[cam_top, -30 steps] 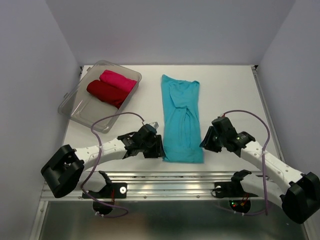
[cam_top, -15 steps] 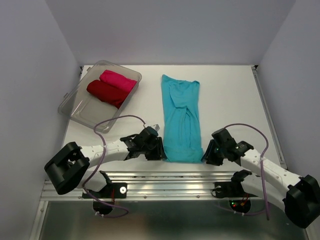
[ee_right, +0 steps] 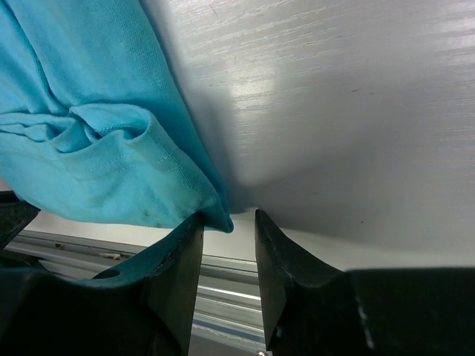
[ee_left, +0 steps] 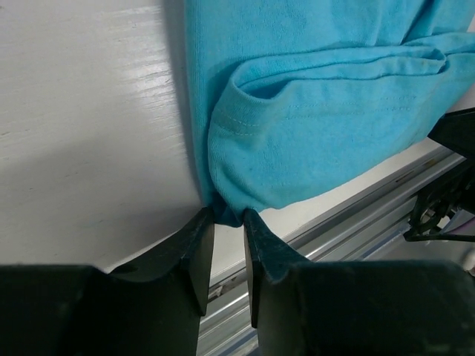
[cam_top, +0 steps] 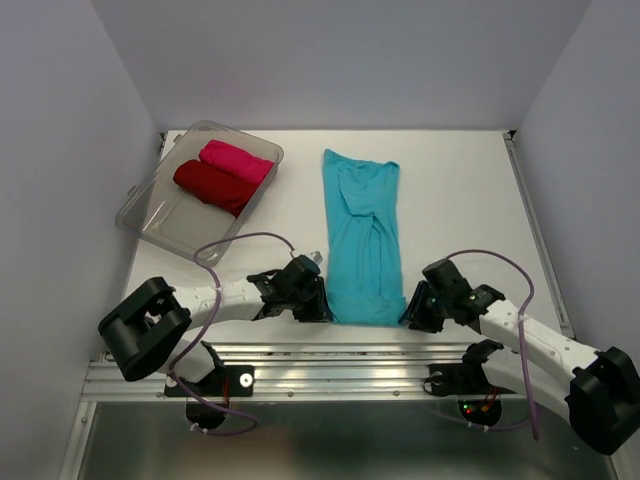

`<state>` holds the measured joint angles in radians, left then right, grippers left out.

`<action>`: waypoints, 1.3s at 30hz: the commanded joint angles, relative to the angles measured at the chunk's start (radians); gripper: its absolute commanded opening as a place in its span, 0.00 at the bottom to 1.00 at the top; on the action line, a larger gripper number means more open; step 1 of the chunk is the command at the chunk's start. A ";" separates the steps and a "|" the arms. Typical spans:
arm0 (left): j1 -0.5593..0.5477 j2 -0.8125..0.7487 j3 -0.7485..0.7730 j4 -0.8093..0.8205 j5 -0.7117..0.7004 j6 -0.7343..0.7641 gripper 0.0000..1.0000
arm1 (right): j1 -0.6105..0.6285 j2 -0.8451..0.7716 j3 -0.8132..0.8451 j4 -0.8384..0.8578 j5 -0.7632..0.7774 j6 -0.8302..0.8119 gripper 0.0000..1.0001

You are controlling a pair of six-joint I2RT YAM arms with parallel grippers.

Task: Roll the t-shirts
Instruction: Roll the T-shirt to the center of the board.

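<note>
The turquoise t-shirt (cam_top: 362, 230) lies folded in a long strip on the table's middle, its hem at the near edge. My left gripper (cam_top: 318, 308) is at the hem's near left corner. In the left wrist view its jaws (ee_left: 228, 216) are closing on the corner of the turquoise cloth (ee_left: 319, 111). My right gripper (cam_top: 412, 312) is at the near right corner. In the right wrist view it (ee_right: 228, 219) is open, and the cloth's (ee_right: 89, 148) corner tip touches the left finger. The dark red t-shirt (cam_top: 212, 186) and the magenta t-shirt (cam_top: 236, 161) lie rolled in the tub.
The clear plastic tub (cam_top: 150, 215) stands at the back left of the white table. A metal rail (cam_top: 330, 365) runs along the near edge just in front of both grippers. Grey walls close in the left, right and back.
My right gripper has moved nearer to the shirt's near right corner. My left gripper has shifted slightly onto the near left corner. The hem has bunched up a little.
</note>
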<state>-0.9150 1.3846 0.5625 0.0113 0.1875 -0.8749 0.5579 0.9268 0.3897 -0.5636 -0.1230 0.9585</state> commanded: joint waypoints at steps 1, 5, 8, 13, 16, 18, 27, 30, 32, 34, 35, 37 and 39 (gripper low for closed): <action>-0.005 0.010 -0.007 0.018 0.001 -0.003 0.32 | 0.008 -0.005 -0.015 0.050 -0.015 0.009 0.40; -0.005 0.008 -0.006 0.018 0.003 -0.004 0.17 | 0.008 0.014 -0.014 0.057 -0.021 0.006 0.37; -0.005 0.002 -0.004 0.015 0.004 -0.009 0.00 | 0.008 0.010 -0.008 0.064 -0.018 0.008 0.27; -0.005 -0.015 -0.004 0.001 -0.014 -0.029 0.00 | 0.008 0.018 0.026 0.053 -0.006 0.008 0.08; -0.005 -0.056 -0.006 -0.007 -0.040 -0.039 0.00 | 0.008 0.023 0.044 0.039 0.003 0.000 0.07; -0.005 -0.071 -0.004 -0.010 -0.046 -0.041 0.00 | 0.008 0.024 0.046 0.039 0.005 0.000 0.06; -0.005 -0.140 0.000 -0.060 -0.082 -0.067 0.00 | 0.008 0.020 0.073 0.018 0.020 -0.003 0.01; -0.005 -0.168 0.013 -0.080 -0.095 -0.072 0.00 | 0.008 0.030 0.116 -0.018 0.048 -0.015 0.01; -0.005 -0.185 0.026 -0.094 -0.109 -0.073 0.00 | 0.008 0.037 0.133 -0.030 0.055 -0.018 0.01; -0.004 -0.188 0.039 -0.111 -0.118 -0.068 0.00 | 0.008 0.043 0.161 -0.042 0.072 -0.021 0.01; -0.002 -0.190 0.046 -0.117 -0.123 -0.067 0.00 | 0.008 0.043 0.172 -0.047 0.077 -0.021 0.01; -0.001 -0.188 0.053 -0.126 -0.126 -0.065 0.00 | 0.008 0.053 0.201 -0.056 0.086 -0.024 0.01; 0.002 -0.188 0.062 -0.126 -0.128 -0.062 0.00 | 0.008 0.061 0.219 -0.062 0.101 -0.030 0.01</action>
<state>-0.9146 1.2224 0.5781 -0.0879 0.0929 -0.9394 0.5579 0.9779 0.5419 -0.6025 -0.0761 0.9459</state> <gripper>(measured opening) 0.019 0.020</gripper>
